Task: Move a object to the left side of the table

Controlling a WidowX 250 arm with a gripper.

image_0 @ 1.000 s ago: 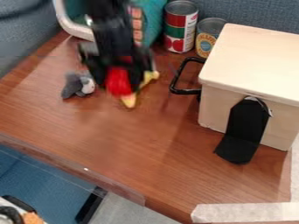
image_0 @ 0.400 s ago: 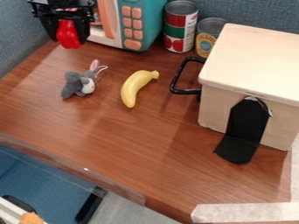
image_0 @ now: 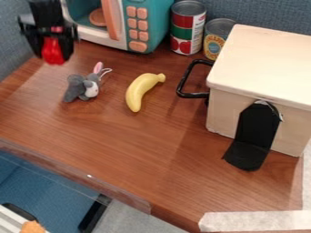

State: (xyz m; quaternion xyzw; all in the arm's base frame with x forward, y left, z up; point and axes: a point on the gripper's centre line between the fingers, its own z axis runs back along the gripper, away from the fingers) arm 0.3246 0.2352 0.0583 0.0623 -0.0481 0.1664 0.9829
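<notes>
Red object [image_0: 52,53] at the gripper's [image_0: 52,42] six o'clock.
Its fingers clamp the object at the view's ten o'clock, plush toy [image_0: 81,88] toward five.

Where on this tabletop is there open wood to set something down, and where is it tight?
Widest: in front of the grey plush toy and banana, reaching the table's near edge and wooden box. Crowded: the back, between toy microwave, cans and box.
</notes>
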